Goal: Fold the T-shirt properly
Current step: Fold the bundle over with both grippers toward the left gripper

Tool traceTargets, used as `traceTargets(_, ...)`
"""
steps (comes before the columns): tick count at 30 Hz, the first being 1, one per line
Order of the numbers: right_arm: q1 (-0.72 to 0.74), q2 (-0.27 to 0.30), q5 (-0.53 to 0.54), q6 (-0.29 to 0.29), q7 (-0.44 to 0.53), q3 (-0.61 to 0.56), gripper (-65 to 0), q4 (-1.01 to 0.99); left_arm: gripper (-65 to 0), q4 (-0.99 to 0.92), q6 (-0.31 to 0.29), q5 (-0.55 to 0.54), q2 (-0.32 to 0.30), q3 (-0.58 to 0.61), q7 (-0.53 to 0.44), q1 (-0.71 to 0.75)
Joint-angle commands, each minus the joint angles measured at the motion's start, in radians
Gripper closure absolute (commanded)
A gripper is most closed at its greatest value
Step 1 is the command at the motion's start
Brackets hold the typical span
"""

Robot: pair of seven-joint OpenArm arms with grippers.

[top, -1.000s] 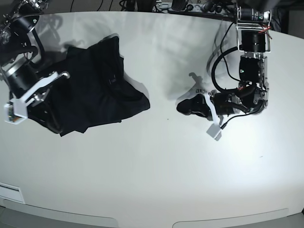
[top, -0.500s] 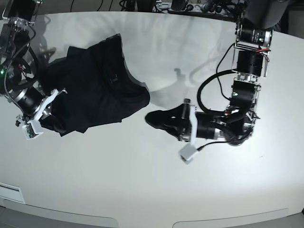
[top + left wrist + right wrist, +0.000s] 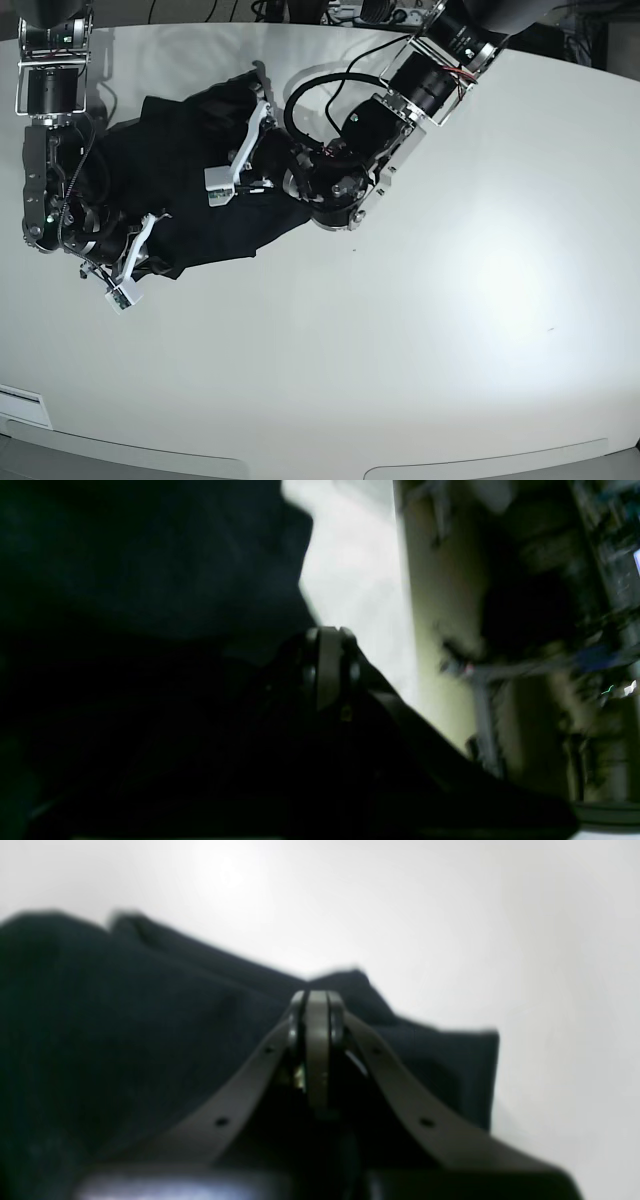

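The black T-shirt (image 3: 190, 190) lies crumpled at the back left of the white table (image 3: 450, 330). My left gripper (image 3: 215, 150) reaches in from the right and is raised over the shirt's middle. In the left wrist view its jaws (image 3: 327, 645) are together over the dark cloth (image 3: 125, 555). My right gripper (image 3: 155, 262) is above the shirt's near left edge. In the right wrist view its jaws (image 3: 317, 1002) are shut in the air above the shirt (image 3: 100, 1015).
Bare white table (image 3: 500, 915) spreads to the right and front of the shirt. The table's far edge, with cables and dark equipment (image 3: 380, 12) behind it, runs along the top. The left wrist view shows blurred room clutter (image 3: 525, 630) past the table edge.
My left arm swept from the right side of the table across to the shirt. My right gripper moved down along the shirt's left edge with its jaws already shut.
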Motion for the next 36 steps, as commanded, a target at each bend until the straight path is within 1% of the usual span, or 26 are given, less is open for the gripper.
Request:
traceTargets(1,0.016,0.030,0.013,0.005,0.010,0.007,0.0,0.016,0.0,0.000,-0.008,0.021,0.009,0.020,-0.040,-0.024)
traceTargets(2,0.007,0.044,0.017,0.005,0.010,0.007,0.0,0.018,0.0,-0.013,-0.008,0.069,0.006,0.045,-0.075,-0.030)
traceTargets(4,-0.018,0.080,0.056,0.005,-0.003,0.008,0.0,0.021,0.0,-0.052,-0.008,0.172,-0.025,0.092,-0.160,-0.054)
traceTargets(6,-0.049,0.120,0.132,0.005,-0.033,0.012,0.0,0.028,0.0,-0.093,-0.008,0.254,-0.051,0.127,-0.238,-0.084)
traceTargets(8,-0.093,0.145,0.203,0.005,-0.069,0.034,0.0,0.048,0.0,-0.129,-0.008,0.315,-0.071,0.142,-0.285,-0.111)
traceTargets(10,-0.143,0.150,0.257,0.002,-0.100,0.084,0.0,0.074,0.0,-0.160,-0.008,0.364,-0.081,0.142,-0.332,-0.138)
traceTargets(13,-0.225,0.148,0.336,0.003,-0.107,0.180,0.0,0.104,0.0,-0.209,-0.008,0.440,-0.079,0.142,-0.427,-0.187)
traceTargets(16,-0.299,0.129,0.405,0.005,-0.137,0.285,0.0,0.139,0.0,-0.245,-0.008,0.526,-0.076,0.142,-0.554,-0.231)
traceTargets(19,-0.372,0.088,0.468,0.005,-0.195,0.394,0.0,0.183,0.0,-0.257,-0.004,0.612,-0.076,0.142,-0.699,-0.260)
traceTargets(22,-0.439,0.027,0.514,0.005,-0.207,0.492,0.0,0.233,0.0,-0.257,0.034,0.690,-0.071,0.142,-0.800,-0.291)
traceTargets(24,-0.462,-0.020,0.525,0.005,-0.208,0.544,0.0,0.266,0.0,-0.257,0.064,0.730,-0.062,0.138,-0.842,-0.320)
traceTargets(26,-0.480,-0.060,0.537,0.005,-0.207,0.586,0.0,0.303,0.0,-0.257,0.084,0.759,-0.053,0.138,-0.859,-0.352)
traceTargets(28,-0.494,-0.101,0.536,0.005,-0.207,0.624,0.0,0.353,0.0,-0.257,0.113,0.792,-0.047,0.134,-0.855,-0.383)
traceTargets(29,-0.500,-0.119,0.536,0.005,-0.207,0.644,0.0,0.383,0.0,-0.256,0.120,0.791,-0.045,0.127,-0.842,-0.396)
traceTargets(31,-0.503,-0.147,0.528,0.005,-0.208,0.686,0.0,0.452,0.0,-0.253,0.119,0.752,-0.043,0.103,-0.793,-0.415)
traceTargets(33,-0.503,-0.153,0.504,0.005,-0.207,0.730,0.0,0.524,0.0,-0.234,0.109,0.644,-0.043,0.056,-0.693,-0.421)
traceTargets(34,-0.503,-0.152,0.464,-0.002,-0.206,0.747,0.0,0.551,0.0,-0.222,0.084,0.563,-0.043,0.025,-0.630,-0.418)
traceTargets(36,-0.511,-0.142,0.363,-0.056,-0.182,0.753,0.0,0.565,0.0,-0.215,-0.008,0.367,-0.043,-0.048,-0.489,-0.406)
